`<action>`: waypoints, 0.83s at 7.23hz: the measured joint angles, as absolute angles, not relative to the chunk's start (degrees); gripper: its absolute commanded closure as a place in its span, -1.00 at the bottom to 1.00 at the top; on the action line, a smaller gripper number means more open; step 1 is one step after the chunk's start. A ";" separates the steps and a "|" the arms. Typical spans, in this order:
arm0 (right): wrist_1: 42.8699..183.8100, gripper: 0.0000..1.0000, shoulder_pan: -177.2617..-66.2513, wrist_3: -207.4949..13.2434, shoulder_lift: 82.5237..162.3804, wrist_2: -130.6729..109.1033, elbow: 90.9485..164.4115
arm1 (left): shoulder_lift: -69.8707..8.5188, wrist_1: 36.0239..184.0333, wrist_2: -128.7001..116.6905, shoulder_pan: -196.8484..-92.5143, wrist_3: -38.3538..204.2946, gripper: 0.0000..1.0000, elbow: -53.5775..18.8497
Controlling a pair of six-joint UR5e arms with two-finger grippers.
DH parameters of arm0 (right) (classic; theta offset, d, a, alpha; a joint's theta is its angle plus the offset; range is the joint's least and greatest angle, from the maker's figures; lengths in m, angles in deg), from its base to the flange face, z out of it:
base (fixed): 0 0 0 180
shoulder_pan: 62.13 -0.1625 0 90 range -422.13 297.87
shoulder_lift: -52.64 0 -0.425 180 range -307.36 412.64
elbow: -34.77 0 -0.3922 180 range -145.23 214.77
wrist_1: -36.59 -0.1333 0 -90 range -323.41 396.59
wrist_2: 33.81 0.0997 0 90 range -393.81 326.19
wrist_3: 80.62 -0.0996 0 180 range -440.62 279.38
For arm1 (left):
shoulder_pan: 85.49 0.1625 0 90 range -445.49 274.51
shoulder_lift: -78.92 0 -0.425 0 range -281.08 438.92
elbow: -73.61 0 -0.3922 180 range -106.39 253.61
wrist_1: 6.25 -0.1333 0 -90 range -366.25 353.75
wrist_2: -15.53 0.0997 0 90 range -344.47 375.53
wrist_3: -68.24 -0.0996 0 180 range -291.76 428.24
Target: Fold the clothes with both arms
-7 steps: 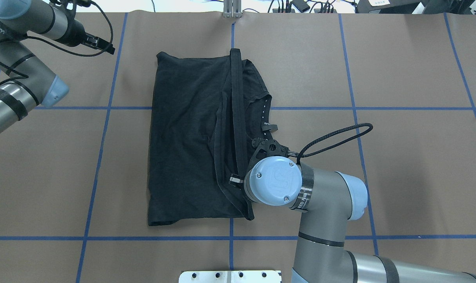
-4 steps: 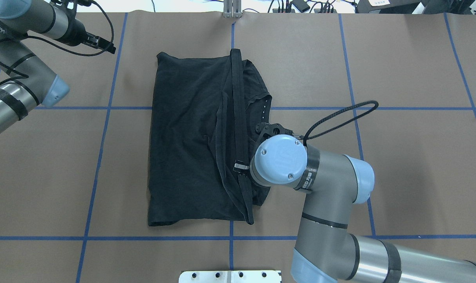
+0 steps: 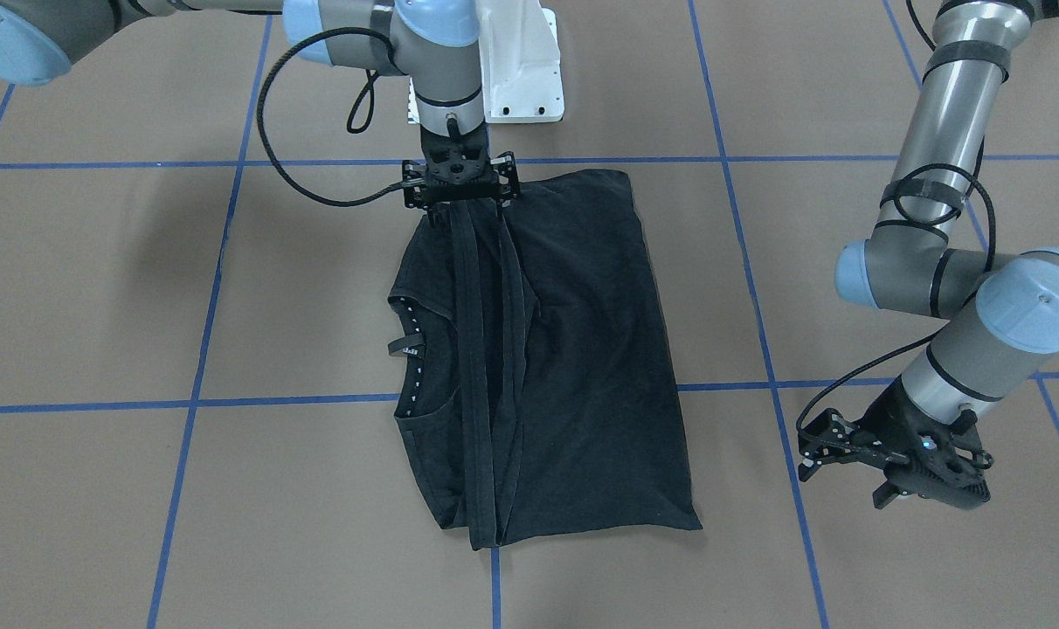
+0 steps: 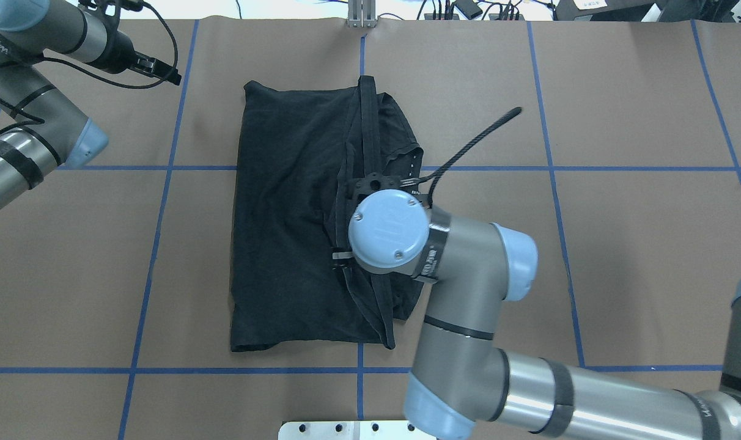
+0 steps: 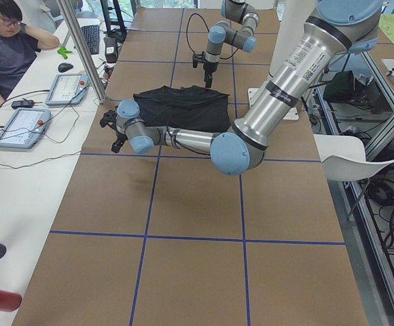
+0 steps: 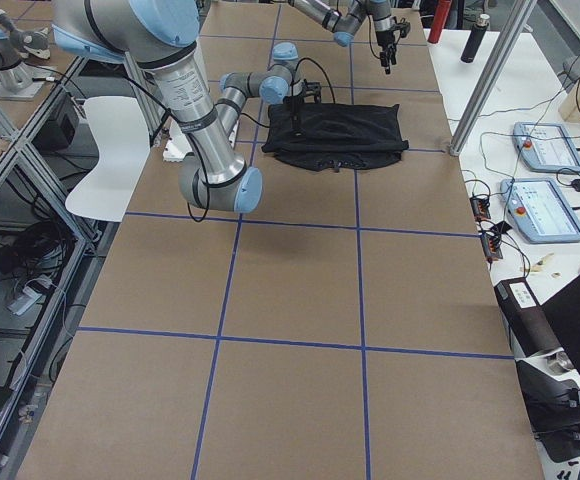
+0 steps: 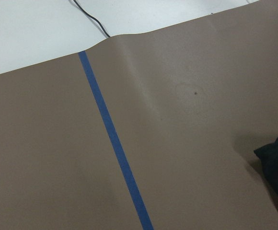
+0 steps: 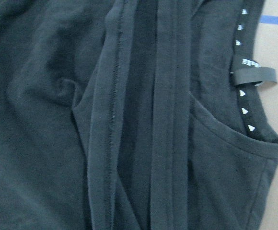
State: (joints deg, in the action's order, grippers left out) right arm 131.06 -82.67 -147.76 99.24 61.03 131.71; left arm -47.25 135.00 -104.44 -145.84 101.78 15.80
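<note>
Upper centre-left, my right black two-finger gripper (image 3: 460, 203) hangs open above the black short-sleeved T-shirt (image 3: 582, 349) lying mid-frame; white print on its neck tab (image 3: 406, 345) is unreadable. Lower right, my left gripper (image 3: 892, 479) hovers off the cloth; it is open.

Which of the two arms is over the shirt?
The right: the right gripper hangs over the shirt, while the left gripper is off to the side, over the table.
</note>
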 measured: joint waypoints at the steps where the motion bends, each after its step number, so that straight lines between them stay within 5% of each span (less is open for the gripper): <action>1: 131.27 -0.52 -81.30 -143.89 97.49 60.04 129.27 | -47.23 134.99 -104.44 -145.76 101.80 -1.00 15.79; 6: 134.02 0.88 -78.01 -136.76 96.56 59.03 127.87 | -47.13 134.99 -104.44 -145.62 101.81 -1.00 15.85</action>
State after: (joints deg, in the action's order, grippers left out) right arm 134.02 -78.01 -136.76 96.56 59.03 127.87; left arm -47.13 134.99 -104.44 -145.62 101.81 15.85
